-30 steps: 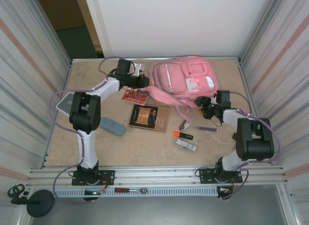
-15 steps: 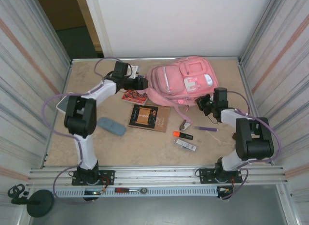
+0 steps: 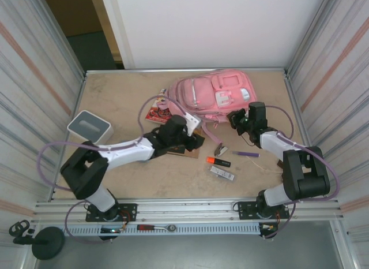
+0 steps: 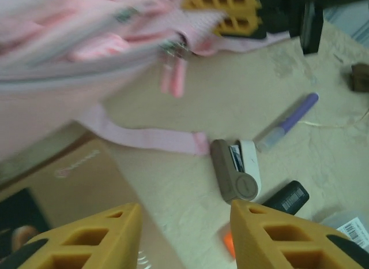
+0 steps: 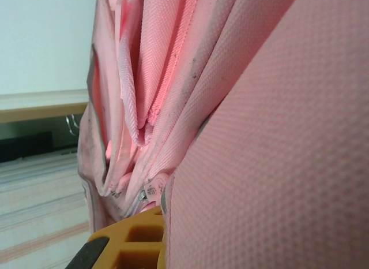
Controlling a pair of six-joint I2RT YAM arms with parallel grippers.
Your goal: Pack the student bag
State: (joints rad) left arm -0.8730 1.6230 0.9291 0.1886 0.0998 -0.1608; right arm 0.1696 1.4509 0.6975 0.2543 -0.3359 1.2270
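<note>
Swinging away from the far-left corner of the bag (image 3: pixel 216 96), the left hand (image 4: pixel 184 234) now hangs over the notebook (image 4: pixel 75 176), fingers apart and holding nothing. The right hand (image 3: pixel 234 117) has closed narrow on a fold at the bag's near right edge. The bag lies at the far middle of the bench (image 3: pixel 115 96). The right hand appears to be steadying it so the left can start fetching things.
</note>
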